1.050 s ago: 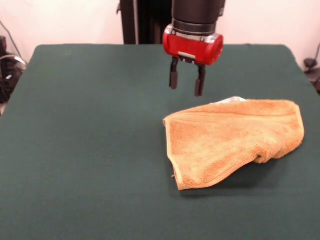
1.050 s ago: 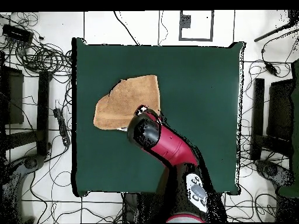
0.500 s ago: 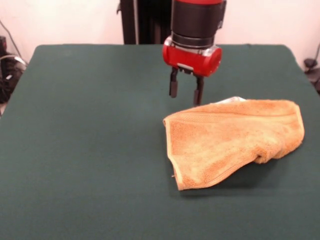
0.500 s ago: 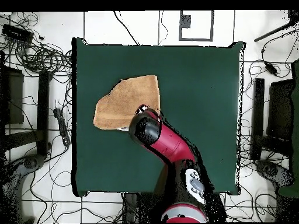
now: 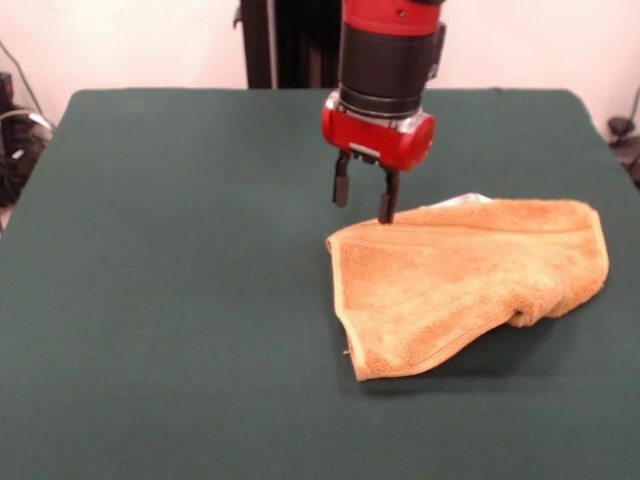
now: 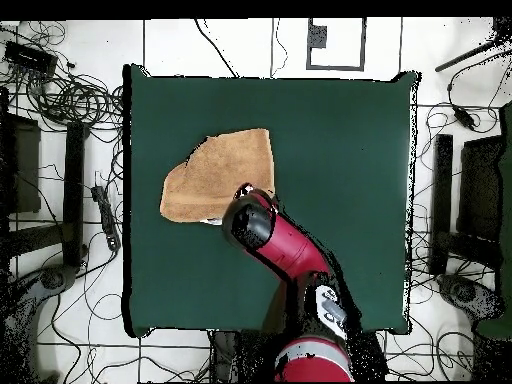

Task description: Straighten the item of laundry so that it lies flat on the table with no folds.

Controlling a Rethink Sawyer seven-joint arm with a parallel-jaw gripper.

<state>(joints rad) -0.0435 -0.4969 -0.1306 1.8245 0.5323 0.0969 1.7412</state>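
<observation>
Towel [image 5: 468, 283]: golden-orange, folded over, rumpled at one end | Table [image 5: 180, 300]: green, bears towel | Gripper [image 5: 362, 200]: fingers apart, at towel's far corner

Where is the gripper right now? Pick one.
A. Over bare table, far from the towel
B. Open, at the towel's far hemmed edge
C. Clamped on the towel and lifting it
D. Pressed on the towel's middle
B: the gripper has its jaws apart, one tip at the far hem of the orange hand towel, which lies folded on the green table.
</observation>
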